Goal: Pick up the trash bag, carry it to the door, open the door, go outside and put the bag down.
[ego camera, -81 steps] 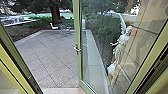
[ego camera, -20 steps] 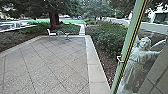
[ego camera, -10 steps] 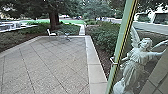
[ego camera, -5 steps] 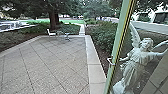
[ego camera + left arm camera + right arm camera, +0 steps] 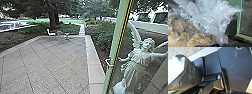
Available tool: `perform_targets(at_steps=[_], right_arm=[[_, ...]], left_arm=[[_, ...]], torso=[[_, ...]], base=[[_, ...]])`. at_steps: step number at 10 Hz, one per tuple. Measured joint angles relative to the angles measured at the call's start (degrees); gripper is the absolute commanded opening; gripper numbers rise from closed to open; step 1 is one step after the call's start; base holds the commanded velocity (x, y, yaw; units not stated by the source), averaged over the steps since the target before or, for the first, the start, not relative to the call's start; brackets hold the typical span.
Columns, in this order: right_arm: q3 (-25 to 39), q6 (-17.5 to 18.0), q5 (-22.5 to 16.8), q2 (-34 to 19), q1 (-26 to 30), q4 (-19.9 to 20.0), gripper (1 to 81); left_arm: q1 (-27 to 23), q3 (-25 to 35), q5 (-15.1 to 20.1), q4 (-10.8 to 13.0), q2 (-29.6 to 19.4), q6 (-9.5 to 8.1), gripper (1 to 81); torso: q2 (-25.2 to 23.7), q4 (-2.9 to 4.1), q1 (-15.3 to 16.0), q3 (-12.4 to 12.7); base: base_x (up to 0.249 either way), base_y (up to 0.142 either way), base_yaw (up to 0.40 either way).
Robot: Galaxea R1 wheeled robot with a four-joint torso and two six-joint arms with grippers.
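Ahead, we see gridded paving [image 5: 50,67], a green-framed glass door [image 5: 116,45] and a pale winged statue [image 5: 136,62], and in the left wrist view a crinkled, translucent trash bag [image 5: 218,18]; we cannot tell either gripper's state.

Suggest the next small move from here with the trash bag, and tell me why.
I'd probably ease the base slowly forward onto the paving, bearing slightly away from the door. The door stands open on the right with paving ahead to its left, and in the left wrist view the trash bag shows close to a green frame, so a snag looks possible.
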Motion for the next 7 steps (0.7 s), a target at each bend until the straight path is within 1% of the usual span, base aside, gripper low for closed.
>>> perform_targets(at_steps=[1,6,7], right_arm=[[0.0,0.0,0.0,0.0,0.6,0.0,81.1],[0.0,0.0,0.0,0.0,0.3,0.0,81.1],[0.0,0.0,0.0,0.0,0.3,0.0,81.1]], left_arm=[[-0.7,0.0,-0.3,0.0,0.0,0.0,1.0],[-0.1,0.0,-0.1,0.0,0.0,0.0,1.0],[-0.2,0.0,-0.1,0.0,0.0,0.0,1.0]], torso=[[0.0,0.0,0.0,0.0],[0.0,0.0,0.0,0.0],[0.0,0.0,0.0,0.0]], base=[[0.075,0.0,0.0],[0.075,0.0,0.0],[0.075,0.073,0.0]])
